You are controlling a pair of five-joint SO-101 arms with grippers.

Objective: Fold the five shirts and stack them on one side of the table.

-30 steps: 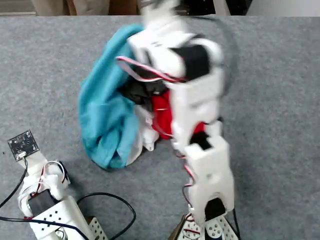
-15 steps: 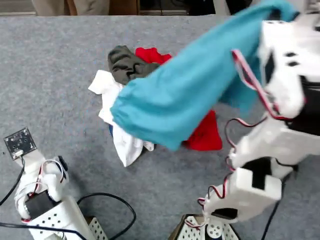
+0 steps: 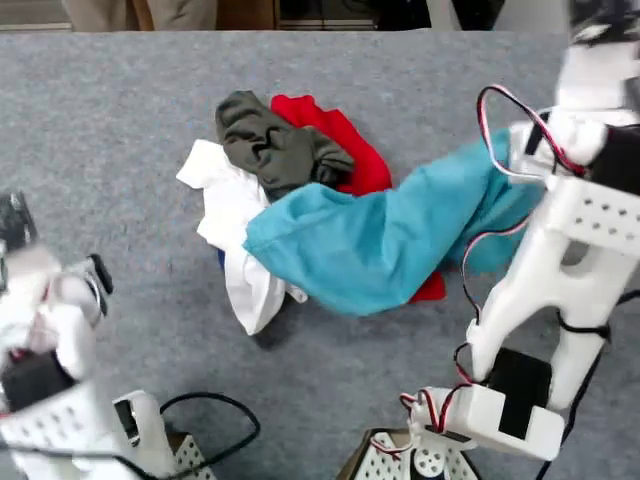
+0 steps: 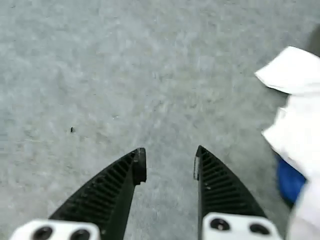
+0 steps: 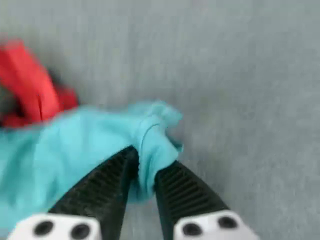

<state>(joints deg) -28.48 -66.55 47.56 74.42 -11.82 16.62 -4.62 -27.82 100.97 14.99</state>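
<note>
teal first: found the teal shirt [image 3: 380, 240] pinched at one bunched edge in the right claw [image 5: 145, 160], jaws drawn narrow on the cloth. traced the rest of it across the grey surface [image 3: 120, 120] back toward the heap, draped over part of the red shirt [image 3: 320, 115] and touching the white shirt [image 3: 235, 230]. logged it as stretched long but rumpled, not flat.

checked the left claw [image 4: 170, 162]: parted moderately, holding nothing, poised over bare surface near the white shirt's edge. spotted a sliver of blue shirt [image 4: 289, 181] under the white there (likely the fifth garment; too little showing to be sure).

counted the heap from the high view: dark olive shirt [image 3: 278, 148] crumpled on top of the red and white, all overlapping near the middle of the surface.

progress, as a judgement: rated as very early. saw no shirt folded and no stack begun on either side. judged the step in hand to be pulling the teal shirt clear of the heap for laying out. left to do: flatten and fold it, park it at one side, then repeat for the other four.

flagged one risk: dragging the teal cloth may tug the red shirt along, given the overlap.
</note>
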